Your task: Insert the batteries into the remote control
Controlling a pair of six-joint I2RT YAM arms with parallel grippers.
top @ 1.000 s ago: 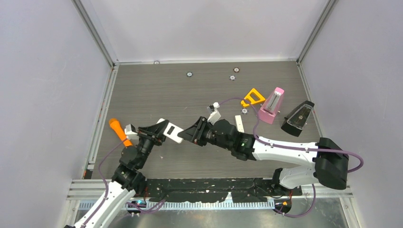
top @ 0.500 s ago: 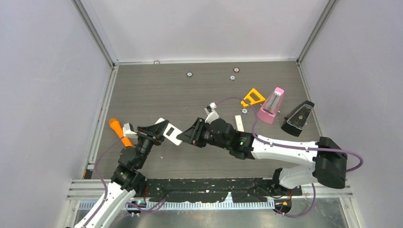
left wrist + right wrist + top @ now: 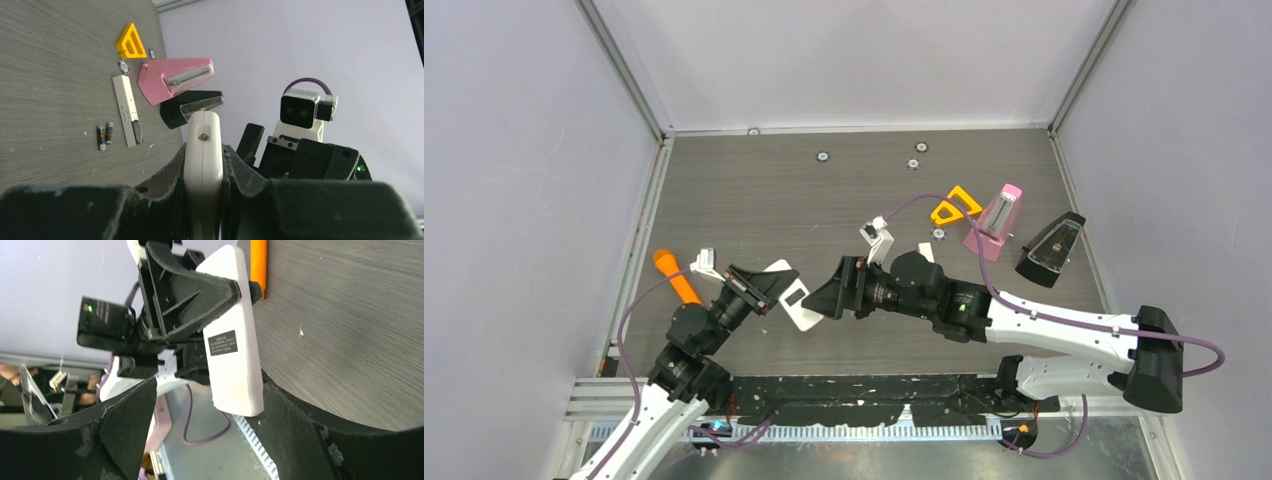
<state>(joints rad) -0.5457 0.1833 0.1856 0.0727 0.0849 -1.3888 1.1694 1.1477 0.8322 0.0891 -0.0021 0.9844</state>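
My left gripper [image 3: 769, 285] is shut on the white remote control [image 3: 792, 300], clamping its broad faces. The remote's free end, with a dark label [image 3: 222, 343], reaches between the fingers of my right gripper [image 3: 824, 298]. That gripper [image 3: 207, 390] is open: the remote lies close against one finger [image 3: 300, 430], with a wide gap to the other. Two small batteries [image 3: 105, 136] lie side by side on the table in the left wrist view, next to a white strip [image 3: 125, 107]. In the top view my right arm hides them.
An orange cone-ended stick [image 3: 674, 275] lies left of the left arm. At the back right stand a yellow triangle [image 3: 952, 208], a pink wedge-shaped box [image 3: 996, 220] and a black one [image 3: 1052, 250]. Small round discs [image 3: 822, 156] dot the far table.
My right gripper's jaws have opened wide. Both grippers and the remote have shifted a little toward the near edge, and the right arm's elbow has moved out to the right.
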